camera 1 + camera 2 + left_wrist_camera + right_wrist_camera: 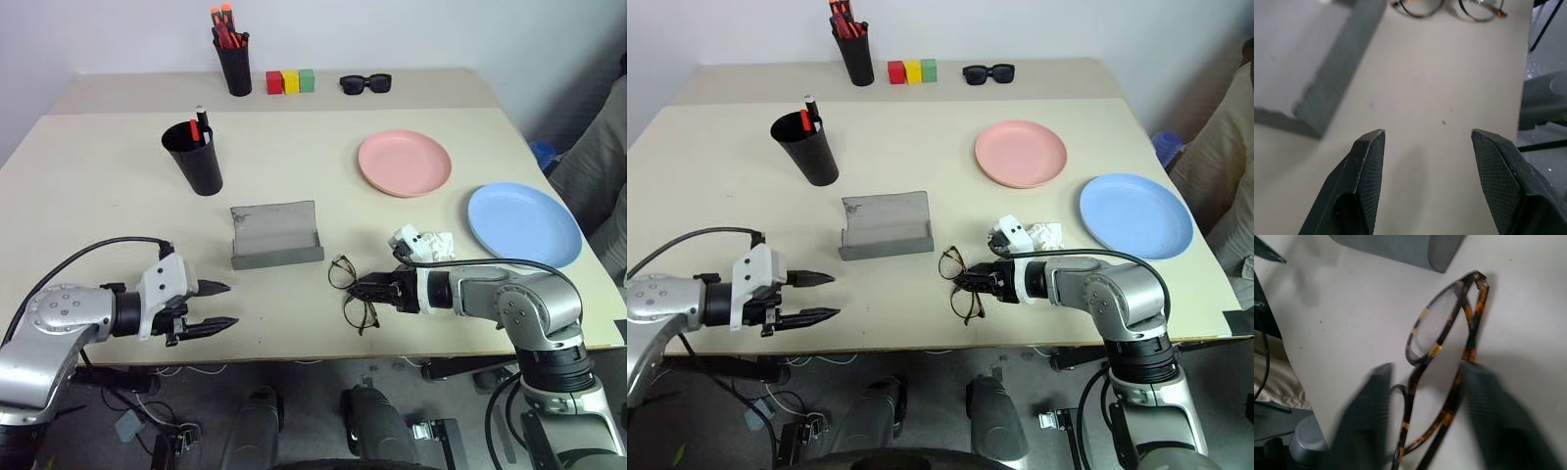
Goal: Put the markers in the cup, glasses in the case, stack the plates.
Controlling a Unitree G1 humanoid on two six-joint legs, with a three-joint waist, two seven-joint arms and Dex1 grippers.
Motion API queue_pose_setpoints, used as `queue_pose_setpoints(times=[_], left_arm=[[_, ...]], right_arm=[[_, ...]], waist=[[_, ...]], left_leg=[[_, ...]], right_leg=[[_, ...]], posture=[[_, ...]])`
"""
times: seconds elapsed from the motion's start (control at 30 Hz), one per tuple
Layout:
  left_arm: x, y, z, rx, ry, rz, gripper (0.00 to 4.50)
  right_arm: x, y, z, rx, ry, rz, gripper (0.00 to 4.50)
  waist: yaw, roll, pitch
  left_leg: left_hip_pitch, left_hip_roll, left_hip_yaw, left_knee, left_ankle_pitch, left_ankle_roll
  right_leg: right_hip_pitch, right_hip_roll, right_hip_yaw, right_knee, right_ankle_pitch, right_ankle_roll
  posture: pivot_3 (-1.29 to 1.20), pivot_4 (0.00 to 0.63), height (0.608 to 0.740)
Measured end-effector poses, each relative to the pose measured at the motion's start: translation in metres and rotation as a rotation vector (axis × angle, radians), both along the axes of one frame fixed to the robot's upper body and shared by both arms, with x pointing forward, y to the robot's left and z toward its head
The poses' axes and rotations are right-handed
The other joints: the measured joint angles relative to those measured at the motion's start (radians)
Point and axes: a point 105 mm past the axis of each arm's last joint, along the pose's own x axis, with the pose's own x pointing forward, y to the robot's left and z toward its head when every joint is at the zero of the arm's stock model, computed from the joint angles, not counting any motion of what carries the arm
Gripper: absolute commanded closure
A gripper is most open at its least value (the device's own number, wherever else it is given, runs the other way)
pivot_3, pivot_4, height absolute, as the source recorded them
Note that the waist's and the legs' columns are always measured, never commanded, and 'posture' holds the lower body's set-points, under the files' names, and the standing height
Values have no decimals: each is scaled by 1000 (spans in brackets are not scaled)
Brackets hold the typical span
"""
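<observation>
We judged the glasses step to be in hand: both thin markers (pixel 201 125) already stood in the tall tapered black cup (pixel 194 157), up and to the left of the case. The grey rectangular hard-shell glasses case (pixel 275 235) lay open mid-table, lid up, and we used it as landmark.

The thin tortoiseshell-rimmed round-lens glasses (pixel 351 290) lay on the pale tabletop (pixel 108 206) just right of and nearer than the case. The right gripper (pixel 364 291) sat at the glasses, its black fingers (pixel 1376 406) straddling the bridge and a folded temple in the right wrist view. We could not tell whether it actually pinched the frame or was only closing on it; the blur hid the contact.

The left gripper (pixel 219 305) hung left of and nearer than the case, jaws apart and holding nothing, over bare table.

The round pink plate (pixel 404 163) sat right of and beyond the case; the round light blue plate (pixel 523 223) sat farther right, apart from the pink one, so not stacked yet.

Next move, as we judged it: secure the glasses, lift, carry them left into the open case tray, release. The frame is thin, so the grip may slip or twist.

Hard to make out: the case interior from the head views, and a crumpled white bit (pixel 438 242) by the right wrist, which we could not identify.
</observation>
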Motion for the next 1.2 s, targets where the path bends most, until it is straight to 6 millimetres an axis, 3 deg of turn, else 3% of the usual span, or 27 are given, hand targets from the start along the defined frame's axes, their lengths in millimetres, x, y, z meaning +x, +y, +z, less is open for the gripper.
queue_pose_setpoints(times=[0.03,0.2,0.3,0.47,0.6,0.77,0.9,1.1,1.2], left_arm=[[-1,1,-2,1,4,11,1636],[-2,3,-6,-35,-17,73,1636],[0,6,-8,-69,-36,129,1636],[0,12,-15,-134,-54,234,1636],[2,18,-17,-146,-66,283,1636],[6,20,-15,-168,-82,308,1636],[9,12,-2,-242,-126,328,1636],[2,11,3,-235,-134,367,1636],[0,10,2,-242,-127,374,1636]], right_arm=[[0,1,1,3,-1,3,4467],[3,-1,9,-33,-33,26,4467],[10,4,25,-96,-136,73,4467],[25,46,96,-185,-559,328,4467],[41,75,114,-206,-711,492,4467],[63,106,108,-226,-763,641,4467],[76,129,83,-217,-684,704,4467],[79,130,53,-199,-529,755,4467],[79,130,45,-202,-493,773,3491]], waist=[[0,0,0],[0,0,0],[-2,1,0],[-13,3,1],[-12,2,0],[-12,2,0],[-18,2,0],[-19,3,1],[-25,3,1]], left_leg=[[0,0,0,0,0,0],[0,0,1,0,0,0],[0,0,1,0,0,0],[1,2,2,-1,0,0],[0,2,2,0,0,0],[0,2,2,-1,0,0],[0,2,2,-1,0,0],[0,1,1,-2,0,0],[1,1,1,-2,0,0]], right_leg=[[0,0,0,0,0,0],[0,-1,0,-1,0,-1],[0,0,0,-1,0,-1],[-2,1,0,0,-1,-2],[-1,0,0,0,-1,-2],[-2,0,0,0,0,-2],[-2,0,0,1,0,-2],[-2,0,0,1,0,-2],[-2,1,0,2,0,-2]], posture=[[0,150,740],[0,150,740],[0,150,740],[0,150,740],[0,150,740],[0,150,740],[0,150,740],[0,150,740],[0,150,740]])
